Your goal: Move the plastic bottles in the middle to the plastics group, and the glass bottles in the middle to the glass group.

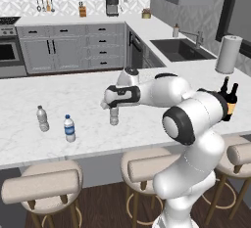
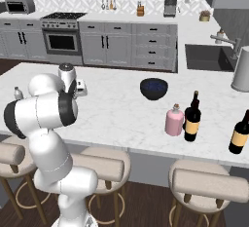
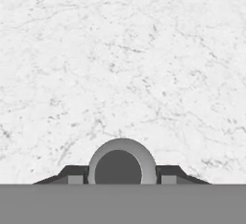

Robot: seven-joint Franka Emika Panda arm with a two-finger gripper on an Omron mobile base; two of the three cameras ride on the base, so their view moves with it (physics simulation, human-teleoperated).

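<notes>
White arm rising from the base, elbow bent high, forearm reaching out level to the robot's left. Wrist turned down, tool (image 1: 113,108) pointing straight at the surface. Dark fingertips (image 3: 74,175) standing close on either side of a clear greyish water bottle (image 1: 114,116), pressed against it just below the cap, as seen from above in the hand view.
</notes>
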